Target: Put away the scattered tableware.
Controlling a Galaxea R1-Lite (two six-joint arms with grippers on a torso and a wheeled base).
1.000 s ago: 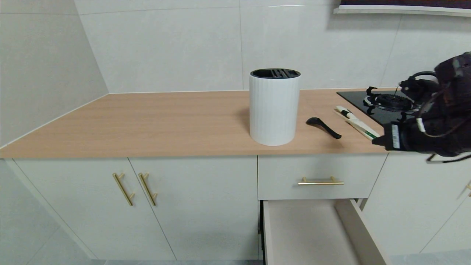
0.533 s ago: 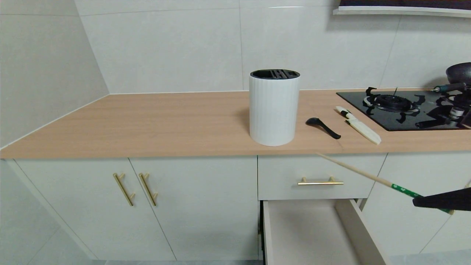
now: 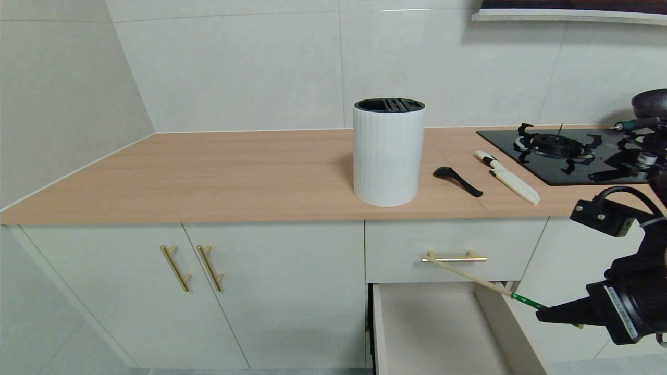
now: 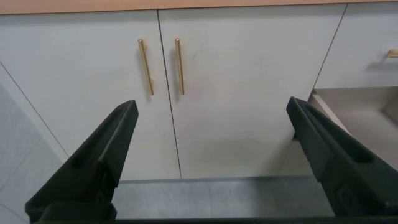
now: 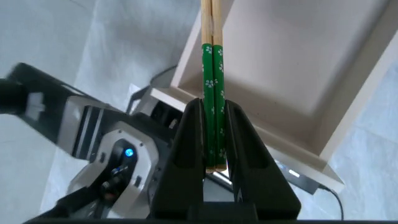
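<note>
Your right hand [image 3: 548, 316] is clamped on the green ends of the chopsticks [image 3: 477, 278], above the open drawer [image 3: 498, 319]. Their long axis slants, tips pointing up-left toward the gold handle [image 3: 454, 258]. Your left hand [image 4: 211, 109] gapes wide, empty.

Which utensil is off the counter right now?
The green-ended chopsticks, clamped in the right gripper above the open drawer; the black spoon and white knife lie on the countertop.
</note>
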